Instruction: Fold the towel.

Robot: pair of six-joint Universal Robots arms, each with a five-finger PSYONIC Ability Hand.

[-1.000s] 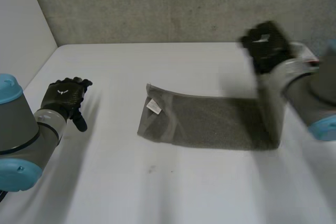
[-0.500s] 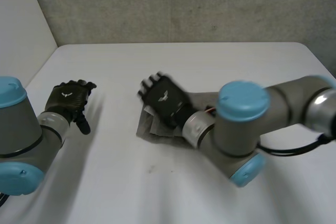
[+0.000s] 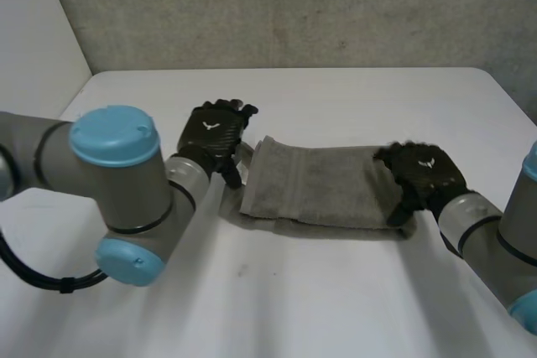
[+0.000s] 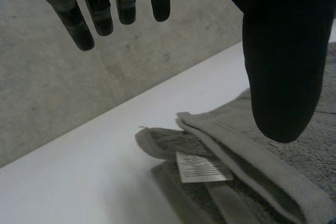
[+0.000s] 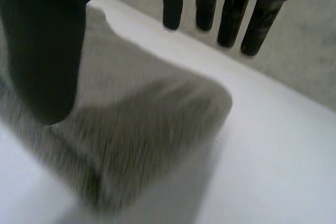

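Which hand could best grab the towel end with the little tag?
Probably the left hand: it is open beside the towel end with the tag; the right hand is at the opposite end.

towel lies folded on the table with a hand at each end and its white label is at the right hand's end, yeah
Not quite. The towel does lie folded on the table with a hand at each end, but its white label is at the end by the left hand, not by the right hand. The left wrist view shows the label between the towel's layers, below that hand.
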